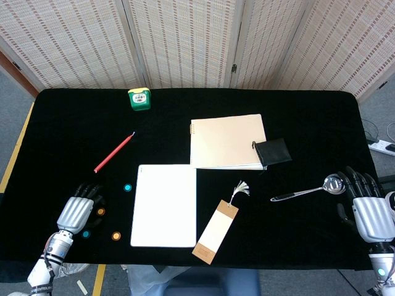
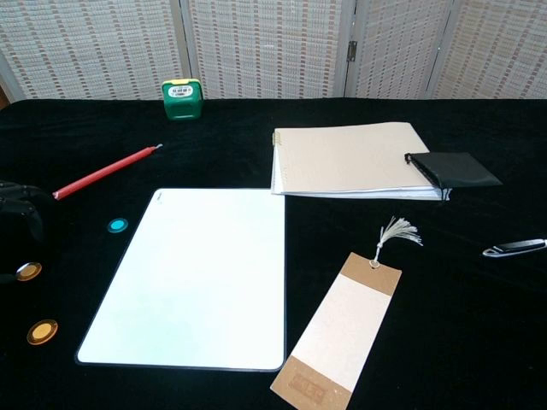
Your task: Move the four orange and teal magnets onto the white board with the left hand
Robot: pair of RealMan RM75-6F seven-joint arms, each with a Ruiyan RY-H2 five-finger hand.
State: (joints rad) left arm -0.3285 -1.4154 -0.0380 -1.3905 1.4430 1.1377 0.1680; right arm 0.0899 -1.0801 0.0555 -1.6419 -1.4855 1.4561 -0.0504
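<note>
In the lower left of the head view, the left hand (image 1: 76,213) is being held low over the black table (image 1: 74,123) with nothing in it, its fingers slightly apart and pointing toward the upper frame. Four magnets are lying just beside it, left of the white board (image 1: 164,205): a teal one (image 1: 128,187), an orange one (image 1: 101,211), another orange (image 1: 116,236), and a teal one (image 1: 86,234) partly tucked beside the hand. At the right edge, the right hand (image 1: 369,211) is resting open and empty near a spoon (image 1: 308,189).
</note>
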